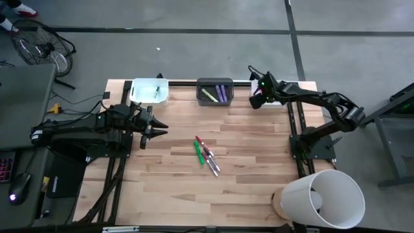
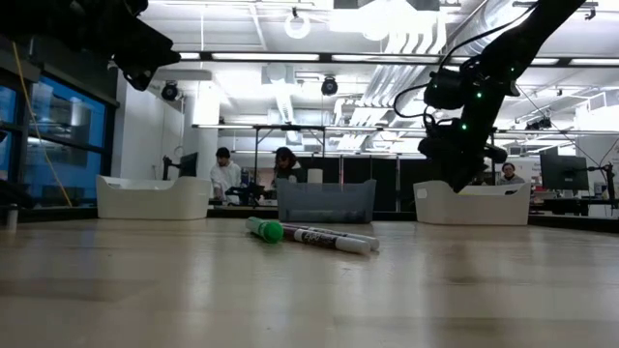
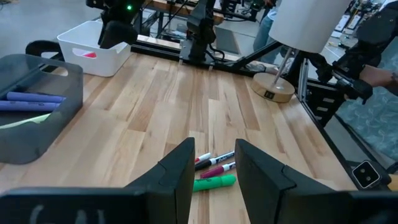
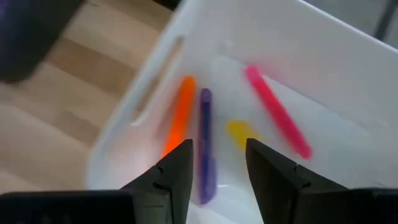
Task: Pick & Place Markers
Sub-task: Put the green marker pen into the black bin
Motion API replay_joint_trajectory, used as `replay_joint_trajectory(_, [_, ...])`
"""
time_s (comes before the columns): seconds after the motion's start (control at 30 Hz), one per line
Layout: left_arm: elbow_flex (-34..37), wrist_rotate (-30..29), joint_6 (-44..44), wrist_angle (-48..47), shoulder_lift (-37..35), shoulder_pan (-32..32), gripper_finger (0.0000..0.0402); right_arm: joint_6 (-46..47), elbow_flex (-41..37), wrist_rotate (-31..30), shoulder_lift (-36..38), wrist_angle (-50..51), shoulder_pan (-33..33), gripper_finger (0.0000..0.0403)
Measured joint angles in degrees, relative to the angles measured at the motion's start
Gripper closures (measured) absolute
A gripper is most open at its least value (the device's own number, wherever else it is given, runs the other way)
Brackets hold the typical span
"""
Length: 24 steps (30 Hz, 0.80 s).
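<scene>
Right gripper (image 4: 217,168): jaws parted and holding nothing, poised over the white bin (image 1: 284,87) at the table's far right corner, apparently at the point of a drop-off.
White bin contents: in the right wrist view, an orange marker (image 4: 179,118), a purple marker (image 4: 206,143), a pink marker (image 4: 278,113) and a yellow one (image 4: 239,132) lie loose on its floor, directly under the spread fingers.
Left gripper (image 3: 211,171): jaws apart and empty, held over the left side of the table, pointing toward the centre cluster, well placed for the next pick.
Centre cluster: a green marker (image 1: 198,153) and red-capped markers (image 1: 207,154) lie touching one another on bare wood, still to be sorted.
Other bins: a dark bin (image 1: 215,92) at the far edge holds purple and yellow-green markers; a second white bin (image 1: 149,91) sits to its left.
In the way: nothing between the left gripper and the cluster; a white lamp (image 1: 321,198) stands at the near right corner, well clear.
</scene>
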<state>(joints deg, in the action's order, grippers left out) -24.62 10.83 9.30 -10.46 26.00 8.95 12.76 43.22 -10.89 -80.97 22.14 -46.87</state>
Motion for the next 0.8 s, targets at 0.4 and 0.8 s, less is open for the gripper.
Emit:
replay_joint_trajectory(0.4, [-0.01, 0.13, 0.02, -0.58, 0.02, 0.00, 0.0289, -3.26, 2.60, 2.64, 0.00, -1.08, 0.92, 0.0263])
replay_joint_trajectory(0.8, [-0.01, 0.11, 0.02, -1.81, 0.02, 0.01, 0.0289, -3.76, 2.91, 6.10, 0.02, -3.37, 4.20, 0.0263])
